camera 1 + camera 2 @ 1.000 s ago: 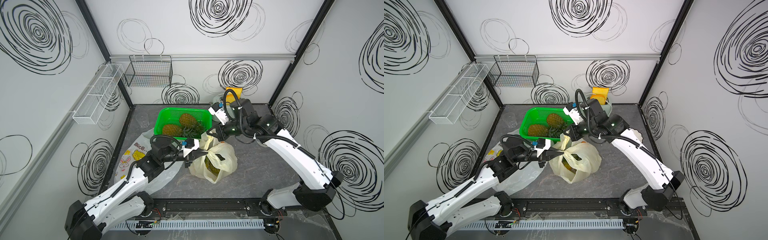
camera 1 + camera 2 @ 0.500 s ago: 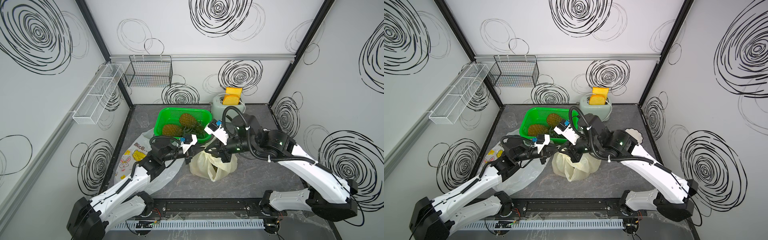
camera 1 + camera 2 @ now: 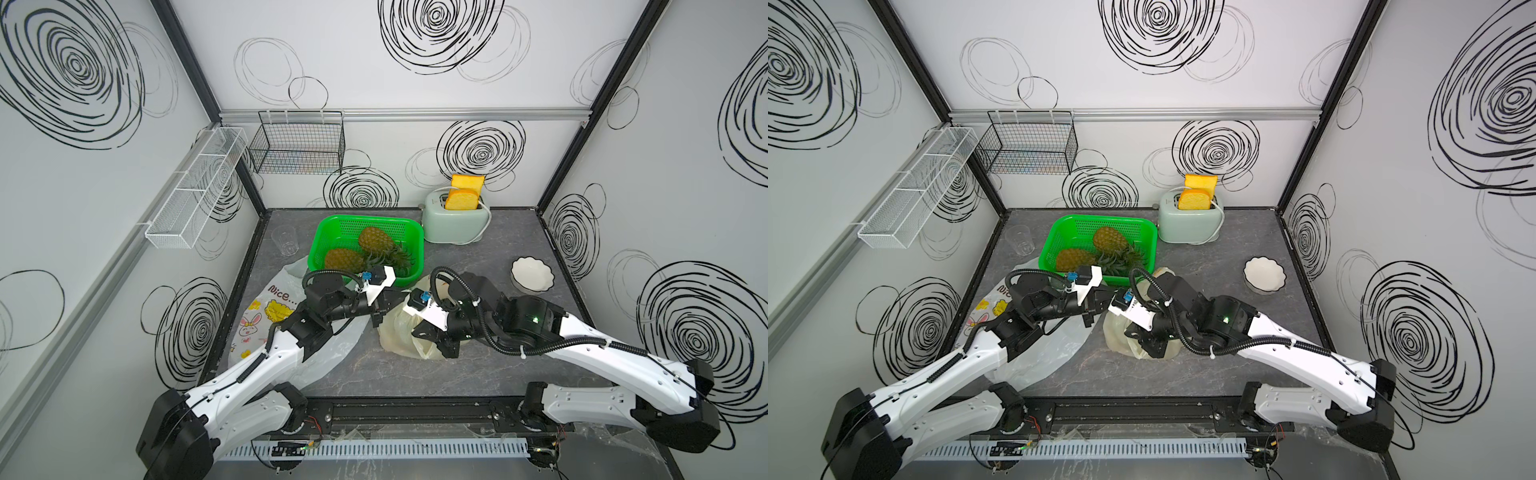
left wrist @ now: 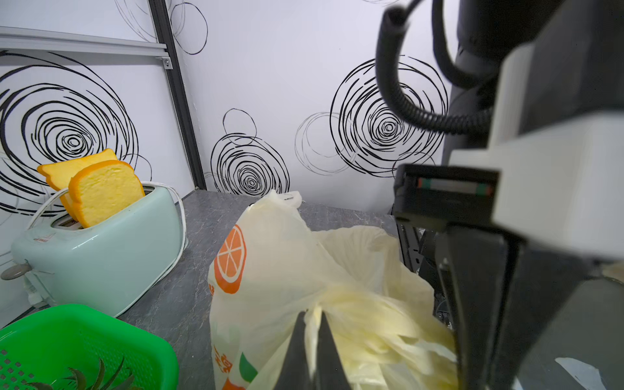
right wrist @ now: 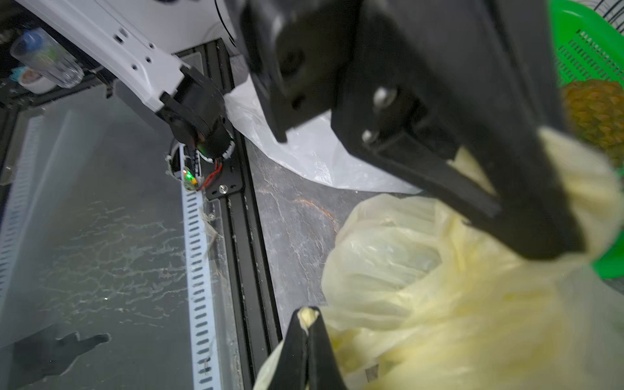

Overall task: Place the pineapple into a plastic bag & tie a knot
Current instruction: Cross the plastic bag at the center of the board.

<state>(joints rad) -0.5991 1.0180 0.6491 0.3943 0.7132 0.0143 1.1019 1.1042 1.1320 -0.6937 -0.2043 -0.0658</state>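
A pale yellow plastic bag with an orange print sits mid-table between the arms. My left gripper is shut on a gathered strip of the bag at its left side. My right gripper is shut on another twisted strip of the bag at its front, crossed close under the left gripper's fingers. Two pineapples lie in the green basket. What the bag holds is hidden.
A mint toaster with bread stands at the back. A white bowl sits to the right and a clear glass at the back left. A clear printed bag lies under my left arm. Wire baskets hang on the wall.
My right arm has swung from behind the bag over to its front, drawing its strip of the bag across. The bag has been drawn closed. My left gripper has kept its hold, shifting slightly.
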